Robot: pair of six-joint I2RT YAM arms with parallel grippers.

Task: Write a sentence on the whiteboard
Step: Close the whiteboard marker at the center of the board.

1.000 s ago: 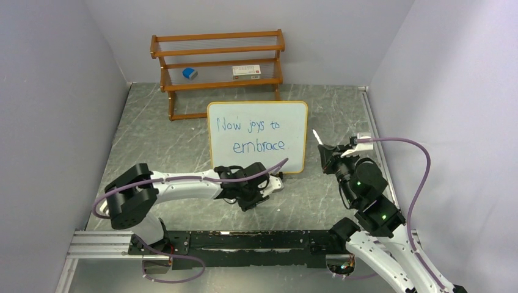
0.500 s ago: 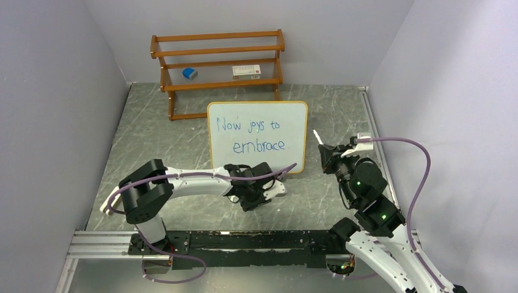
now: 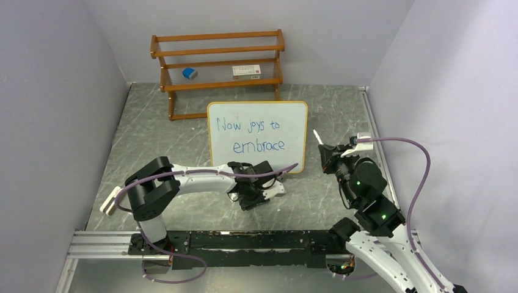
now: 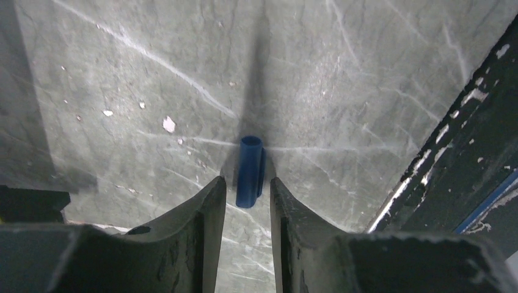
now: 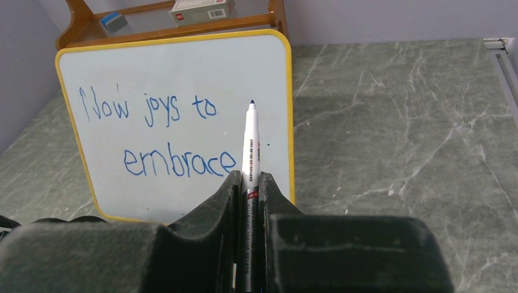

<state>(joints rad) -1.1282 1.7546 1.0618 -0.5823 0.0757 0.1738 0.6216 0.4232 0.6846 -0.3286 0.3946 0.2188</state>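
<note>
Large white whiteboard with thin yellow frame (image 3: 293, 122) stands upright mid-desk, toward far edge of grey marbled desk (image 3: 171, 134). Blue handwritten sentence (image 5: 177, 162) sits on it in two rows and looks finished.

Right tool (image 5: 249, 183), toward right edge, pinches uncapped white marker (image 5: 251, 140), tip up, apart from board.

Left tool (image 4: 247, 189) low over desk, fingers slightly spread, flanking small blue cap (image 4: 250, 168).

Risks:
- Round cap rolls or squirts out if closure off-centre.
- Left arm nudges board.
- Bare tip smears lettering.

Whiteboard (image 5: 269, 91) is showing the sentence (image 5: 177, 163) in blue: top row "Now joys to", 2nd row "embrace". Print on marker (image 5: 251, 146) & box (image 5: 201, 9) label is coming out too small to read.
</note>
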